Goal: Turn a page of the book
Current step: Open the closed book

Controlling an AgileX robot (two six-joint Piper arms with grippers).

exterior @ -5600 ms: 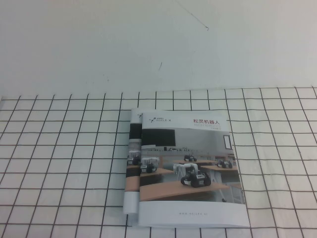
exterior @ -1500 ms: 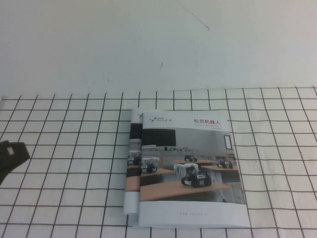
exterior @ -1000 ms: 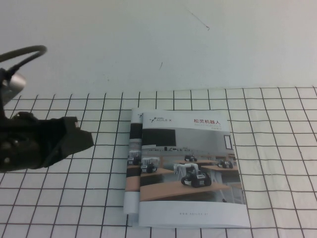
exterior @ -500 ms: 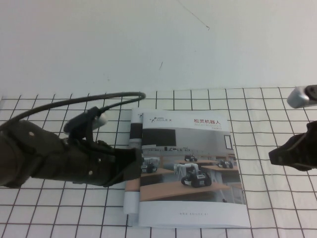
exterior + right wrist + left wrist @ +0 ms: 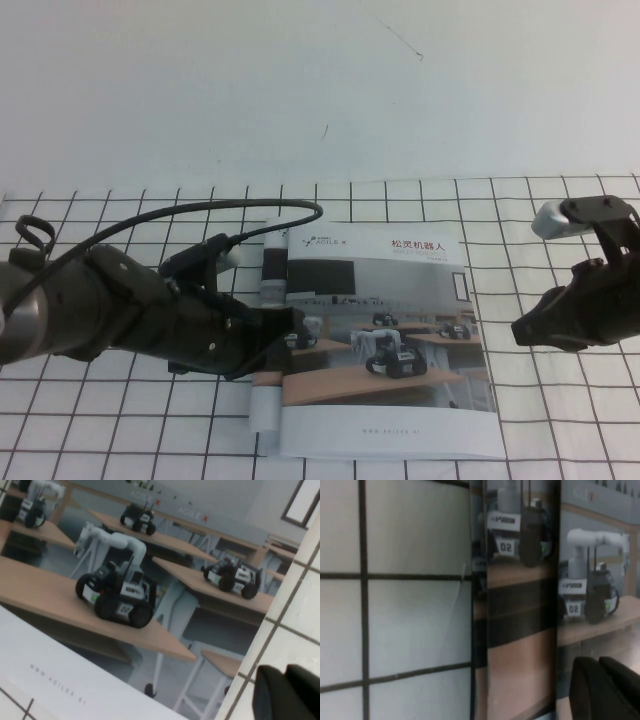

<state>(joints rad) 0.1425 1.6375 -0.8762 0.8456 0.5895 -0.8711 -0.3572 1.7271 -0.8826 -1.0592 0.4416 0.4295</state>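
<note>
1. Lying flat on the black-gridded white worktop [image 5: 120, 420], the thin glossy book [image 5: 385, 345] is closed, its cover page [image 5: 380, 300] up.
2. The left pincer [image 5: 288, 330] reaches low over the spine edge; the right pincer [image 5: 522, 332] hovers beside the opposite edge.
3. The left pincer is shut; the right pincer is barely open.
4. The left wrist view reveals a second cover strip [image 5: 520, 605] alongside.

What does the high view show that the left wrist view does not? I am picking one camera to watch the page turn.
Only the high view shows both arms: the left gripper at the book's left edge, the right gripper over the grid table just off its right edge, and the whole cover with its title. Only the left wrist view shows, close up, a second strip of cover print beside the top cover's left edge. Both show the robots-on-desks photo and the black grid lines.
</note>
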